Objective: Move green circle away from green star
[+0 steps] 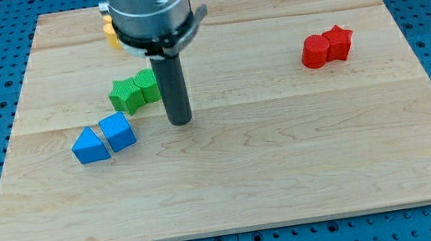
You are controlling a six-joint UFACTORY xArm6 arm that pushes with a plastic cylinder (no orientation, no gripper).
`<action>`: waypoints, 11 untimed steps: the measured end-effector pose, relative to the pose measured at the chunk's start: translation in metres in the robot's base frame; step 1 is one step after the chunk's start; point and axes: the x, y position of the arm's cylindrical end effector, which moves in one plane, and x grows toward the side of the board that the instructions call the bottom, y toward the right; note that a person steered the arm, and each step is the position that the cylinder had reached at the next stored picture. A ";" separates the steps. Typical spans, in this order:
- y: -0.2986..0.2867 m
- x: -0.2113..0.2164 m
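Note:
The green star point(123, 94) lies left of the board's middle. The green circle point(146, 84) touches its right side, partly hidden behind my rod. My tip point(181, 121) rests on the board just to the lower right of the green circle, a short gap away from it.
A blue triangle point(89, 145) and a blue cube point(117, 132) sit together below and left of the green star. A red circle point(316, 51) and a red star point(339, 41) touch at the right. A yellow block point(110, 32) shows at the top, mostly hidden by the arm.

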 end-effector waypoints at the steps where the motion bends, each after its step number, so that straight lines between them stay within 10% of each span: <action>1: -0.054 -0.006; 3: -0.143 0.054; 7: -0.124 0.074; 11: -0.018 -0.060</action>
